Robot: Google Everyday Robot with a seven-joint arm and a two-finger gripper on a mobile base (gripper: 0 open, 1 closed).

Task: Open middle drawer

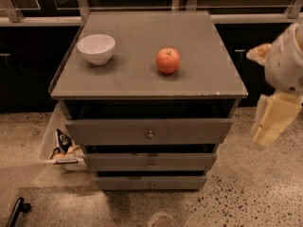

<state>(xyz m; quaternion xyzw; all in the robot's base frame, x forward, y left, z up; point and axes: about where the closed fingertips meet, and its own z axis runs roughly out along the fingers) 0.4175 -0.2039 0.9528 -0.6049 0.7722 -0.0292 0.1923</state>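
Tool (275,119) hangs at 3 o'clock of the drawer unit, well apart from it; spread or pressed together, can't tell. Middle drawer (118,161) sits at 6 o'clock below the taller top drawer (109,131). Counter (132,74) carries a white bowl (96,48) at 10 o'clock and an apple (168,61) near centre.

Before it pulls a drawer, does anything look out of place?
Nothing stands out: bowl and apple sit apart on the cabinet top, middle drawer front is level, gripper hangs beyond the cabinet top's right edge, touching nothing.
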